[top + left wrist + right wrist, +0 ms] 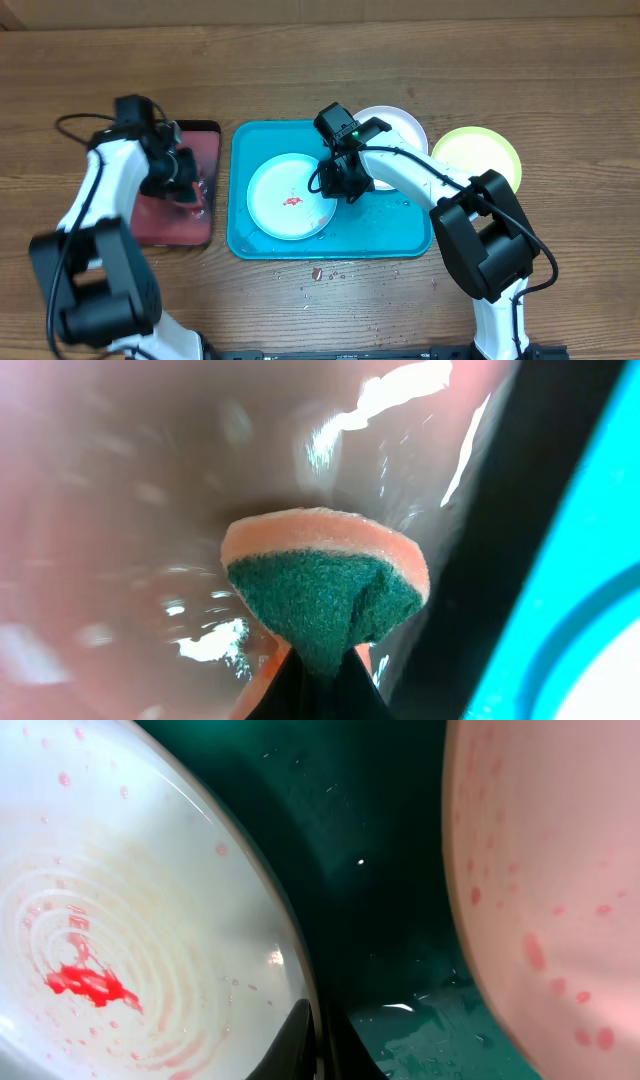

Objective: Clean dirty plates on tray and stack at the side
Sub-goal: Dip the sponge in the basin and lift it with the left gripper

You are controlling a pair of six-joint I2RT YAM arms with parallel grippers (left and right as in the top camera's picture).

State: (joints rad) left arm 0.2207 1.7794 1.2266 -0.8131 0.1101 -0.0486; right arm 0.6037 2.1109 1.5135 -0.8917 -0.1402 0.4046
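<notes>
The light blue plate (pixel 285 198) lies in the turquoise tray (pixel 400 240) and has a red smear in its centre (pixel 90 982). My right gripper (pixel 337 187) is shut on this plate's right rim, one finger inside and one outside (pixel 320 1040). The white plate (pixel 398 125) sits at the tray's far right corner, spotted red (pixel 560 870). The yellow-green plate (pixel 480 155) lies on the table to the right of the tray. My left gripper (pixel 185 178) is shut on a sponge (pixel 325 595), green side facing the camera, low over the pinkish tray (pixel 120 510).
The black-rimmed pinkish tray (pixel 160 225) lies left of the turquoise tray and is wet. Water drops lie on the turquoise tray floor (pixel 430 1020). Small red specks (pixel 316 272) lie on the wooden table in front of the tray.
</notes>
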